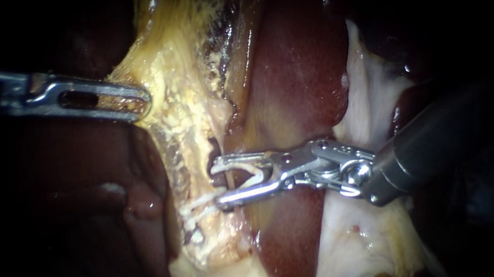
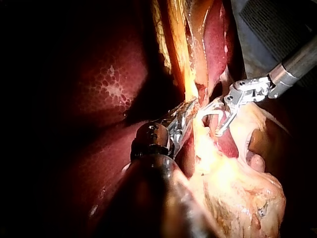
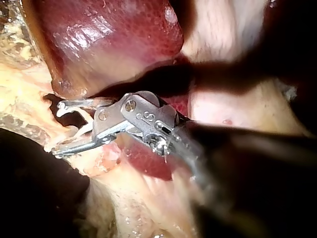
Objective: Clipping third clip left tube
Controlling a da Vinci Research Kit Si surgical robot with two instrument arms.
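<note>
Landmark: yellow fatty band (image 1: 172, 86) running down mid-scene, w/ dark red liver (image 1: 301, 74) just beside it on the R instrument's side.

L instrument (image 1: 145, 102): shaft lies level and comes straight across to the band's outer edge, at the band's upper part. Slotted jaws lie nearly together, clamped on the band's edge, w/ a thin sliver of tissue showing btwn them. Left wrist view agrees: tips bite a yellow fold of the band.

R instrument (image 1: 221, 182): dark shaft slopes down toward the band from the liver side. Wrist is bent so the jaws run near level across the liver's face. Tips reach a dark pocket in the band, lower on the band than the L instrument's grip. Jaws stand wide apart, holding an open white clip (image 1: 254, 174), one leg along each jaw, its closed end back toward the jaw pivot.

Tube (image 1: 228, 179): thin, pale, crosses the gap btwn the clip legs right at the band's edge. It sits inside the clip's mouth, not squeezed. Can't tell which tube it is.

Just under the lower jaw, two white strands (image 1: 201, 204) cross the band. Can't tell if they're clips or tissue.
</note>
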